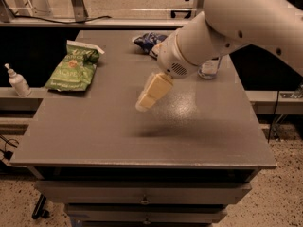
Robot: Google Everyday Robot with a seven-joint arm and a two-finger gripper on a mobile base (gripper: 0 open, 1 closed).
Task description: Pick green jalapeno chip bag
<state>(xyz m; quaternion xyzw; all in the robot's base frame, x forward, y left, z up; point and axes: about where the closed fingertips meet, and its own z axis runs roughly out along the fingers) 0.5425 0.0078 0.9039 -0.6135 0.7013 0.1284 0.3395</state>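
The green jalapeno chip bag [74, 67] lies flat near the table's left edge, light green with a white top edge and pale lettering. My gripper [152, 91] hangs over the middle of the grey table [94, 126], its cream fingers pointing down and to the left. It is well to the right of the green bag and holds nothing that I can see. The white arm reaches in from the upper right.
A dark blue chip bag [147, 41] lies at the back of the table, partly hidden by the arm. A clear bottle [209, 68] stands at the right behind the arm. A small white pump bottle [17, 81] stands on a ledge to the left.
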